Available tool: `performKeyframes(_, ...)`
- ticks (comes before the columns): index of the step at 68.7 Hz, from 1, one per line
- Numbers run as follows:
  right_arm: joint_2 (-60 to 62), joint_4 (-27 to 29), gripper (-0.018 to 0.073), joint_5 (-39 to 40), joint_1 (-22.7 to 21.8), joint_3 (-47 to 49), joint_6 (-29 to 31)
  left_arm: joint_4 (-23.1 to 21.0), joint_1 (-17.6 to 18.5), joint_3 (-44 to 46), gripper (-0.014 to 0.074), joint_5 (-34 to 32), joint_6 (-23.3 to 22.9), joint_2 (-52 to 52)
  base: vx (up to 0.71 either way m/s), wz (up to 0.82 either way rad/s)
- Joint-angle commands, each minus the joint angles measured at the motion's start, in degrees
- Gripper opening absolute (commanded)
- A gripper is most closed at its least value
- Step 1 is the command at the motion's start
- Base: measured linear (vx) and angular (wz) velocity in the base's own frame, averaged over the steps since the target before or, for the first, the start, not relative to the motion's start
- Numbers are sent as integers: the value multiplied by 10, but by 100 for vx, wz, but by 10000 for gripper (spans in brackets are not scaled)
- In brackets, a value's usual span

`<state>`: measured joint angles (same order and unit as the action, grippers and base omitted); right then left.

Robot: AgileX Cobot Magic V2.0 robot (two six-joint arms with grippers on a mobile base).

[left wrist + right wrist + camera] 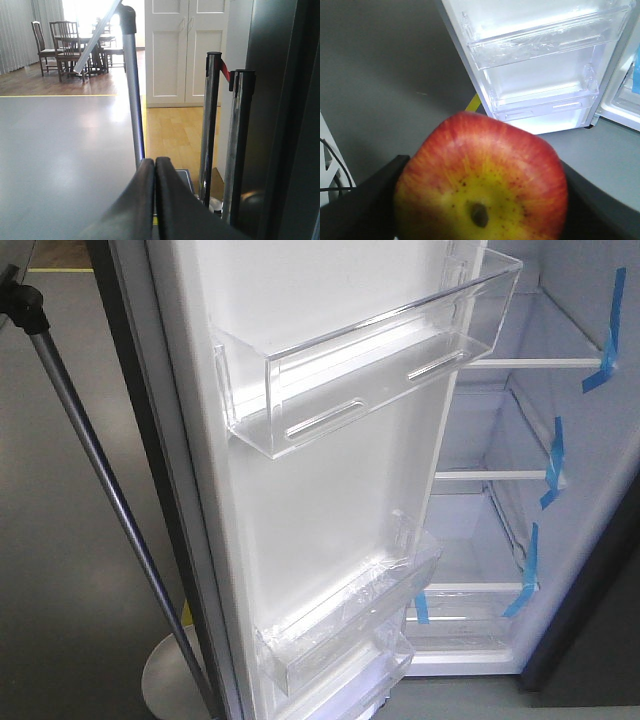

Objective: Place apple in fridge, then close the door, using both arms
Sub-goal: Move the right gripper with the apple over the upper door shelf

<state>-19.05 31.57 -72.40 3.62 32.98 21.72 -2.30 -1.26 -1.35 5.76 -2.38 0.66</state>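
We log the right gripper (480, 205) clamping the apple (482, 175) outside the fridge (485, 530), facing the open door (330, 490), ready for shelving. Left gripper (155, 200): jaws pressed together, empty, likely reserved for closing it.

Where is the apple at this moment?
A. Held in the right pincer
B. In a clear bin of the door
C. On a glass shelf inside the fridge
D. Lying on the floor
A: in the right wrist view the apple sits squeezed between the two black fingers of the right pincer, with the open door beyond it.
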Motion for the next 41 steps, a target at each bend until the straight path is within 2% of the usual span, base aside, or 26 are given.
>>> performKeyframes(1, -6, 21, 196, 21, -2, 14, 7, -5, 1, 9, -6, -47, -5, 8, 0, 0)
performKeyframes(18, -6, 21, 196, 32, -2, 14, 7, -5, 1, 9, -6, -47, -5, 8, 0, 0)
performKeyframes(30, -16, 21, 196, 144, -2, 14, -15, -5, 1, 9, -6, -47, -5, 8, 0, 0)
performKeyframes(41, -75, 26, 196, 231, -2, 31, -21, -5, 1, 9, -6, -47, -5, 8, 0, 0)
